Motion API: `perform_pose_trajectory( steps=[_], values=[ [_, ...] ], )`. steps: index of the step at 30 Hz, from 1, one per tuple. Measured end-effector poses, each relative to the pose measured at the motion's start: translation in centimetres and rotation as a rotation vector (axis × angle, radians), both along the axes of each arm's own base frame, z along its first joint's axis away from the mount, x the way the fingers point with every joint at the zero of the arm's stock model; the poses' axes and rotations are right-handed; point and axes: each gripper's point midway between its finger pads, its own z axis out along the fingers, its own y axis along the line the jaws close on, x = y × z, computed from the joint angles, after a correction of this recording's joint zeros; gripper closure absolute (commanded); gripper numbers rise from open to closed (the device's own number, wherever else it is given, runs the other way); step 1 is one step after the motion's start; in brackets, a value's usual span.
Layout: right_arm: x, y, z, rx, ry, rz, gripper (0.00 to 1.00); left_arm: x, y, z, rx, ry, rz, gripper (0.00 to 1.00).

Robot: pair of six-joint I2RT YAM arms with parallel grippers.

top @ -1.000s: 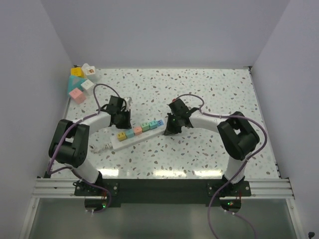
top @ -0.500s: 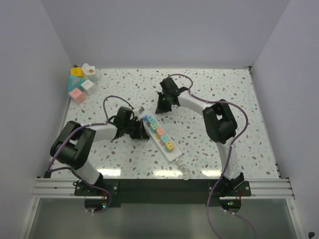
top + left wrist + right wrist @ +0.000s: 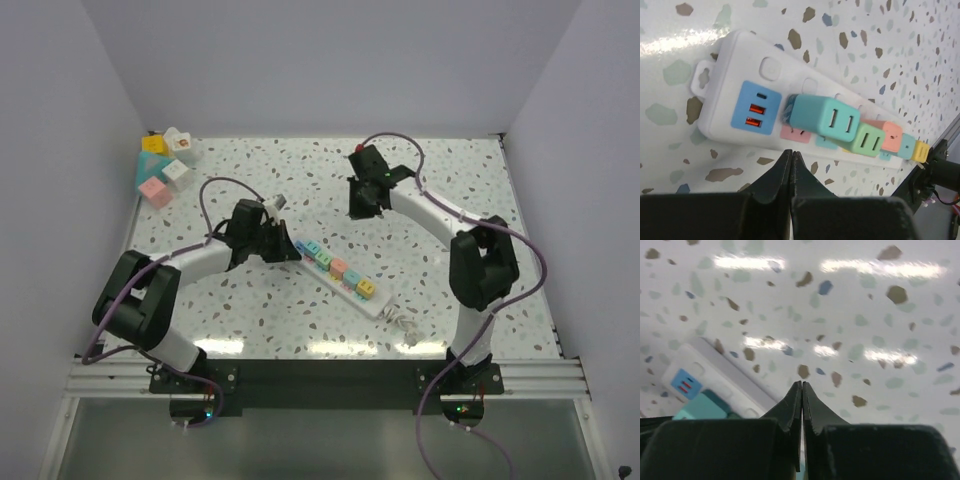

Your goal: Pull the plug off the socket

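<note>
The socket, a white power strip (image 3: 378, 303), lies diagonally at mid-table with a row of coloured plugs in it. In the left wrist view the strip (image 3: 735, 60) shows a blue USB panel, then a teal plug (image 3: 825, 116), a green plug (image 3: 867, 141), a salmon plug (image 3: 888, 134) and a yellow plug (image 3: 921, 150). My left gripper (image 3: 284, 248) is shut and empty; its tips (image 3: 791, 153) sit just beside the strip's long edge near the USB end. My right gripper (image 3: 359, 208) is shut and empty, above bare table beyond the strip (image 3: 720, 371).
The strip's white cord (image 3: 405, 325) curls off its near right end. Several coloured blocks (image 3: 163, 165) are piled in the back left corner by the wall. White walls close in the table on three sides.
The power strip has swung round and now lies on a flatter diagonal, further right. My right gripper has moved right and slightly back. My left gripper has shifted a little back, staying by the strip's end.
</note>
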Motion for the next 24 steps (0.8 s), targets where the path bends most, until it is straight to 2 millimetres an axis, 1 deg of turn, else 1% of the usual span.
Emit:
perform_pose_trajectory(
  steps=[1,2,4,5,7,11,13,15,17,19,24],
  values=[
    [-0.5,-1.4,-0.1,-0.018,0.006,-0.02,1.0,0.3,-0.3,0.4,-0.007,-0.01,-0.003,1.0],
    [-1.1,-2.5,-0.3,-0.03,0.015,-0.034,1.0,0.4,-0.6,0.7,-0.013,-0.016,-0.009,1.0],
    [-2.6,-4.9,-1.2,-0.069,0.052,-0.064,1.0,0.3,-1.2,0.5,-0.015,-0.006,-0.019,1.0],
    [-3.4,-5.8,-1.7,-0.084,0.071,-0.071,1.0,0.2,-1.4,0.2,-0.012,0.01,-0.024,1.0],
    [-5.1,-6.5,-3.2,-0.103,0.117,-0.064,1.0,-0.5,-1.8,-1.0,0.008,0.053,-0.036,1.0],
    [-9.1,-6.3,-6.5,-0.088,0.244,-0.011,1.0,-1.4,-2.1,-2.0,0.026,0.112,-0.043,1.0],
    [-10.9,-5.9,-7.5,-0.066,0.297,0.017,1.0,-1.6,-1.8,-2.8,0.052,0.142,-0.029,1.0],
    [-12.6,-5.3,-8.4,-0.041,0.336,0.048,1.0,-1.4,-1.6,-3.2,0.074,0.161,-0.016,1.0],
    [-13.8,-4.6,-8.7,-0.015,0.348,0.072,1.0,-0.7,-1.7,-3.0,0.087,0.161,-0.007,1.0],
    [-14.6,-3.8,-8.6,0.026,0.355,0.086,1.0,0.3,-2.1,-2.5,0.09,0.147,0.0,1.0],
    [-15.2,-1.2,-8.0,0.114,0.352,0.113,1.0,3.4,-3.4,-1.0,0.073,0.093,0.007,1.0]
  ],
)
